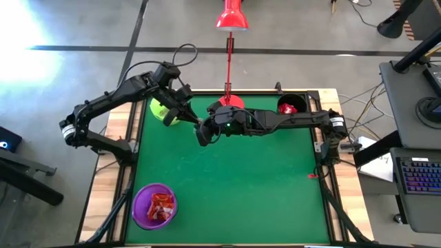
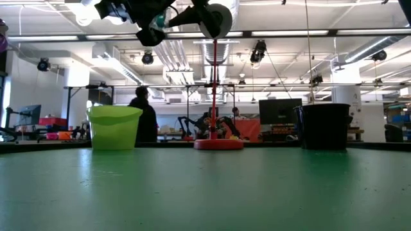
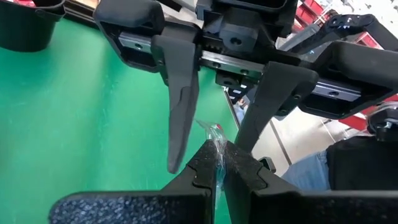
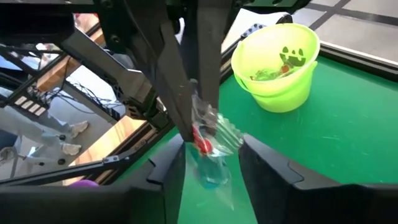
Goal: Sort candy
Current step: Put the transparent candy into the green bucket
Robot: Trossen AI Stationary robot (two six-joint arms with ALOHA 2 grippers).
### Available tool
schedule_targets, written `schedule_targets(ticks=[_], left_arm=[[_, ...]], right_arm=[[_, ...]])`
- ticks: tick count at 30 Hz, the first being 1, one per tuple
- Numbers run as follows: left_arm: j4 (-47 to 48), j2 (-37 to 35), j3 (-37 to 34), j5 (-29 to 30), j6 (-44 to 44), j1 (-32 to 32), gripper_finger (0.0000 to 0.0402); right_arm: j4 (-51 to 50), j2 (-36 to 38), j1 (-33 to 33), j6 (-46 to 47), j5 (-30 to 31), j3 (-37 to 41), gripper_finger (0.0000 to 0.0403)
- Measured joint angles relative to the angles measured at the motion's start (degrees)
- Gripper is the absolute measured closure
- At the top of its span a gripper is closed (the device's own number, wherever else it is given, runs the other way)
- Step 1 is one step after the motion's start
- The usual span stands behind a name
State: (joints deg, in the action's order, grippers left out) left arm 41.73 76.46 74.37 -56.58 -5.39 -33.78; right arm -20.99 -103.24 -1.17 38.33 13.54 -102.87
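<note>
you are in the middle of a hand-over above the far half of the green table (image 1: 227,179), so treat this as a transfer, not a drop. the left gripper (image 1: 196,122) has its fingers pinched shut on the candy (image 4: 210,140), a clear greenish wrapper with a red spot inside, and the right wrist view shows that grip plainly. the right gripper (image 1: 204,135) sits just beside it with its fingers (image 4: 166,167) parted either side of the wrapper, so it seems to have let go, though from above the two tips overlap and you cannot be sure the wrapper is fully free of the right pads. before you move anything, check that the candy hangs from the left fingers alone. then draw the right arm straight back, away from the left tips, without brushing the loose tail of the wrapper, since a crinkly film like this probably snags and slips easily. keep the left pinch firm and carry the candy the short way to the lime-green cup (image 1: 163,110), which stands close by at the far left edge and already holds similar pieces. release only when the tips are over the cup mouth. the purple cup (image 1: 154,205) at the near left holds red pieces, and the black cup (image 1: 292,105) sits far right.
</note>
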Motion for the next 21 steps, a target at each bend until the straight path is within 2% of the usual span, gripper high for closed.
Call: schedule_targets(ticks=[7, 9, 15, 21], left_arm=[[2.4, -0.9, 0.0, 0.8, -0.5, -0.1, 0.0401], [3.2, -1.4, 0.0, 2.7, -0.6, -0.2, 0.0401], [9.5, -3.8, 0.0, 13.4, -4.1, -0.9, 0.0401], [16.5, -6.3, 0.0, 32.6, -5.1, -1.2, 0.0401]], right_arm=[[-3.5, 0.9, 0.0, -0.7, 0.0, 0.0, 0.0244], [-4.3, 1.3, 0.0, -0.7, 0.0, 0.0, 0.024], [-9.4, 3.0, 0.0, -0.9, 0.0, 0.0, 0.0236], [-15.4, 3.4, 0.0, -0.9, 0.0, 0.0, 0.0236]])
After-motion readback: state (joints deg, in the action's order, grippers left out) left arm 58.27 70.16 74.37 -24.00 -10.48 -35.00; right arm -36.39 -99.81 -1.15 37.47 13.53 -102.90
